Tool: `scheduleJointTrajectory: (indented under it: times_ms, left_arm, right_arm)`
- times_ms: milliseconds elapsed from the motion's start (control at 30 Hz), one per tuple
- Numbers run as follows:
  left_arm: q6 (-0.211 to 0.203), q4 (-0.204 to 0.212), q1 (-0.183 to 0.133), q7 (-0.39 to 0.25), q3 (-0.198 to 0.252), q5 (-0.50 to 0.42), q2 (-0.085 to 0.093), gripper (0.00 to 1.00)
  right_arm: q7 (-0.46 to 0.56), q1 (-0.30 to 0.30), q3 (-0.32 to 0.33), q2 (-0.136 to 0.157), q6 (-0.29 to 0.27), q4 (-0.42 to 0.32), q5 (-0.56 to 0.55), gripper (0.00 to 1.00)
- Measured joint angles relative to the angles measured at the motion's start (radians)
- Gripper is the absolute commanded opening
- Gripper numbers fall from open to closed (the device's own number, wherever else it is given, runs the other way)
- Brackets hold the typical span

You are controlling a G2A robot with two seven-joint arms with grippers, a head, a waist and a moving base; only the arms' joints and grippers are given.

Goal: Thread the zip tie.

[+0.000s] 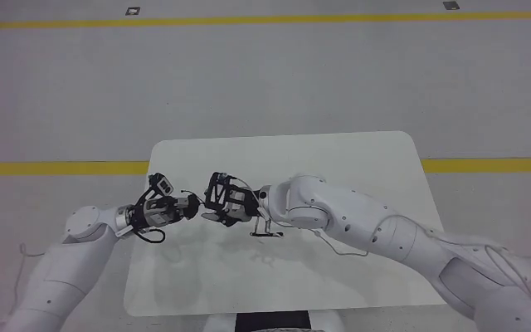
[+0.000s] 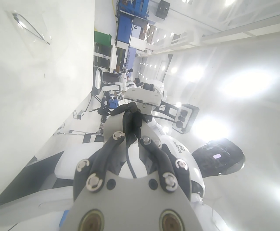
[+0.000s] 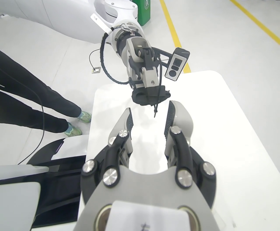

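Note:
A thin black zip tie [image 3: 160, 72] is held above the white table [image 1: 348, 158] by my left gripper [image 1: 182, 207], which is shut on it. In the right wrist view its ribbed tail end [image 3: 155, 110] pokes out from the black finger pads [image 3: 151, 96] toward me. My right gripper [image 3: 150, 119] faces it open, and the tail tip hangs just short of the gap between its fingers. From the left wrist view my left gripper [image 2: 131, 119] is closed on the tie, with a strand [image 2: 129, 157] running back toward the camera. From above, the two grippers nearly meet near the table's near left part, with the right gripper [image 1: 207, 207] a small gap away.
A small dark piece is attached to the right arm near the wrist. A thin dark strip [image 2: 32, 28] rests on the table surface in the left wrist view. The table's left edge [image 3: 93, 113] is close by, and a green bin [image 3: 143, 11] stands on the floor beyond.

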Motion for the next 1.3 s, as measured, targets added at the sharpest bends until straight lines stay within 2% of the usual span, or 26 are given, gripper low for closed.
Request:
scheduleJointTrajectory:
  times_ms: [100,200,300,500,933,1300]
  left_arm:
    - [-0.002,0.0,0.001,0.006,-0.002,-0.011,-0.002,0.0]
    - [-0.002,-0.002,0.002,0.006,-0.004,-0.02,-0.003,0.0]
    - [-0.003,-0.005,0.001,0.003,-0.005,-0.024,-0.005,0.0]
    - [-0.001,-0.011,0.0,0.0,-0.004,-0.027,-0.008,0.0]
    - [-0.008,-0.008,0.007,-0.017,-0.016,-0.047,-0.012,0.0]
    - [-0.007,-0.002,0.01,-0.019,-0.019,-0.044,-0.016,0.0]
  right_arm:
    - [-0.001,-0.024,0.019,0.006,0.0,0.003,0.004,0.25]
    - [-0.002,-0.05,0.04,0.009,0.003,0.007,0.013,0.16]
    - [-0.003,-0.073,0.059,0.007,0.01,0.01,0.016,0.14]
    - [0.003,-0.096,0.086,-0.006,0.005,0.02,0.01,0.22]
    - [-0.042,-0.125,0.106,-0.03,0.0,0.043,0.028,0.18]
    - [-0.046,-0.106,0.086,-0.037,0.0,0.046,0.032,0.14]
